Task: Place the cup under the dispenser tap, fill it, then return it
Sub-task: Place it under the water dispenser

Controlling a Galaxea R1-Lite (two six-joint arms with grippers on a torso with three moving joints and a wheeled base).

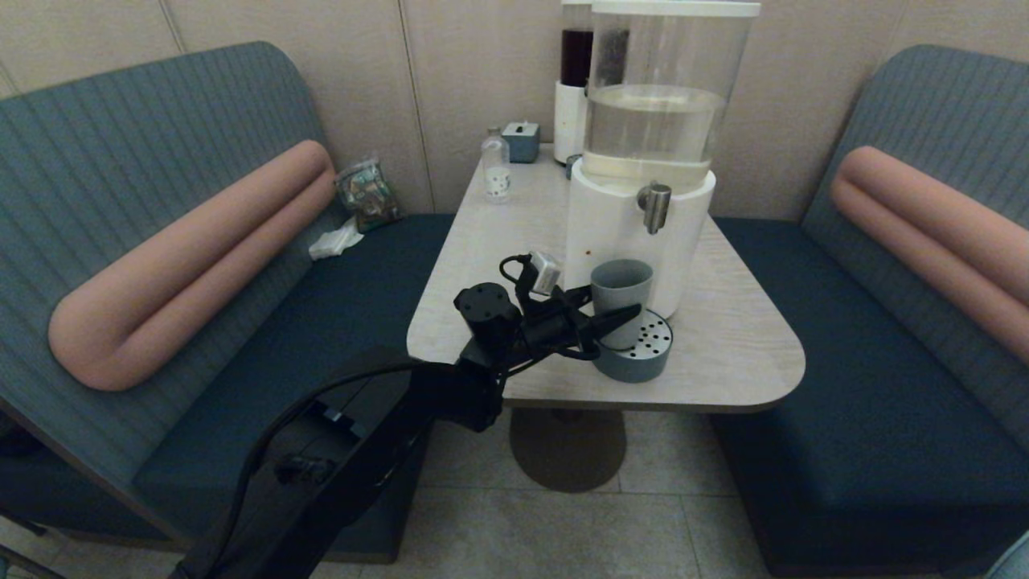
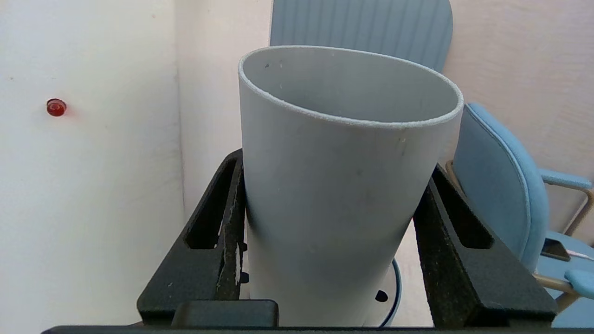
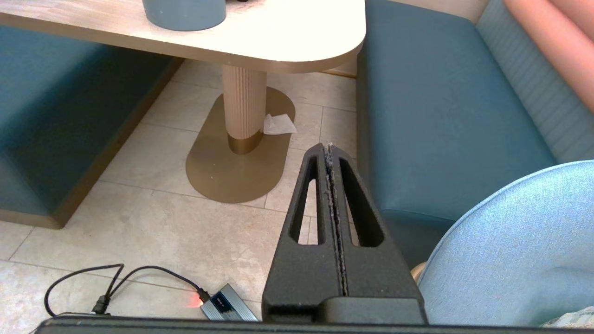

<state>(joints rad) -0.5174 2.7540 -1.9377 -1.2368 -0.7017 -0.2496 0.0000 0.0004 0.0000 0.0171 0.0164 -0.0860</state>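
Item one, your left gripper (image 2: 325, 241): its two black fingers (image 2: 218, 232) are pressing against opposite sides of the cup (image 2: 334, 185), pinching it low on its wall. In the head view you are seeing the same grip from above, the left gripper (image 1: 615, 318) reaching in from the table's near edge.

Item two, the cup (image 1: 621, 283): it is standing upright, mouth open upward, on the round perforated tray (image 1: 643, 354), below and a little to the left of the dispenser tap (image 1: 656, 206). Whether its base is resting on the tray or hanging just above it, you cannot tell. Its inside is looking dry and empty in the left wrist view.

Item three, the dispenser (image 1: 655, 137): its clear tank is sitting on a white round base, just behind the cup, holding pale liquid. A slimmer dispenser (image 1: 575, 72) with dark liquid is standing behind it.

Item four, the table (image 1: 748, 338): it is also carrying a small clear bottle (image 1: 496, 166) and a small grey box (image 1: 522, 141) near the wall.

Item five, your right gripper (image 3: 330, 153): its fingers are pressing together on nothing, and it is hanging low beside the table, above the tiled floor (image 3: 153, 218).
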